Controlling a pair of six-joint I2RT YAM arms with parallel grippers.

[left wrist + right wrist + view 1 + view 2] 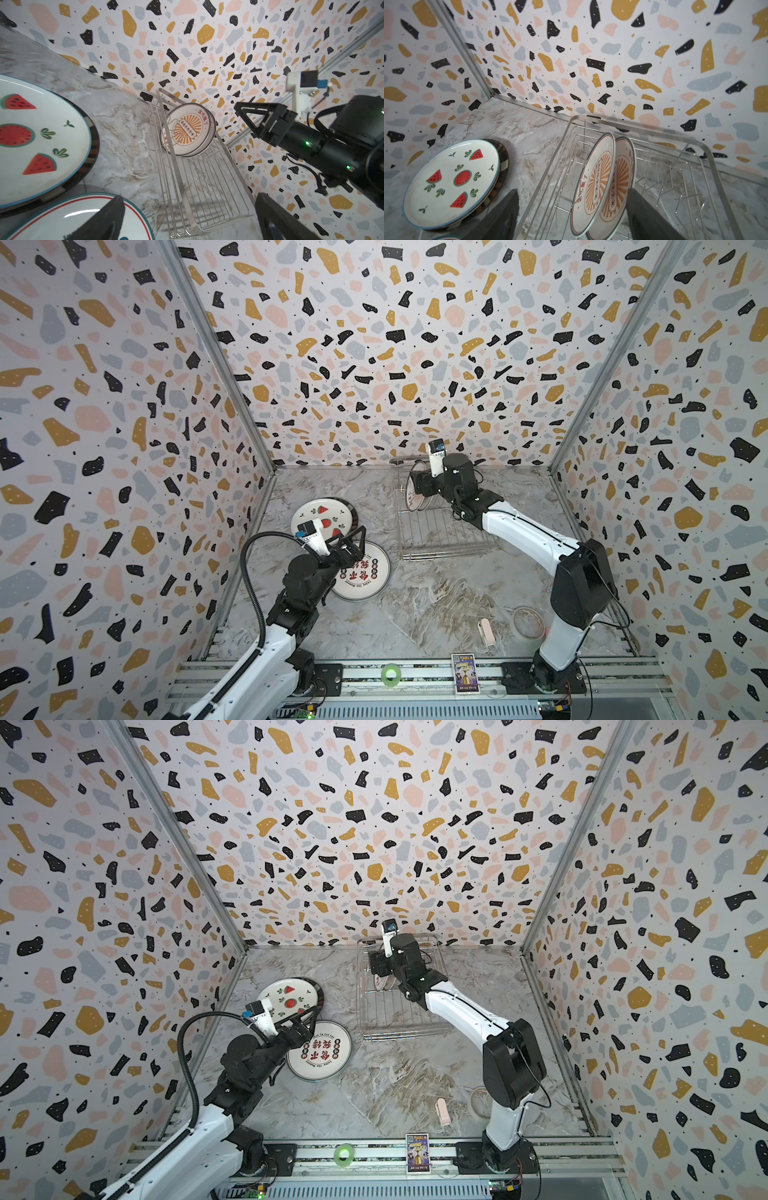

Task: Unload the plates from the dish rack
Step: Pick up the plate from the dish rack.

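short of two round glazed sunburst plates in the wire rack, right fingers wide; left fingers wide.

two plates upright in dish rack | rack right of plate stack | single plate before stack

**Lettered plate**: two rows of large red Chinese characters, upside down in both top views and not read with certainty. A small black Latin line on the near rim appears to read "Enjoy the Moment". A similar line on the far rim is too small to read.

**Front sunburst plate**: four red characters on the rim, 该吃饭了. The centre panel carries a row of small round marks, illegible.

**Rear sunburst plate**: red characters on the rim, mostly hidden.

**Card**: colour print, lettering too small to read.
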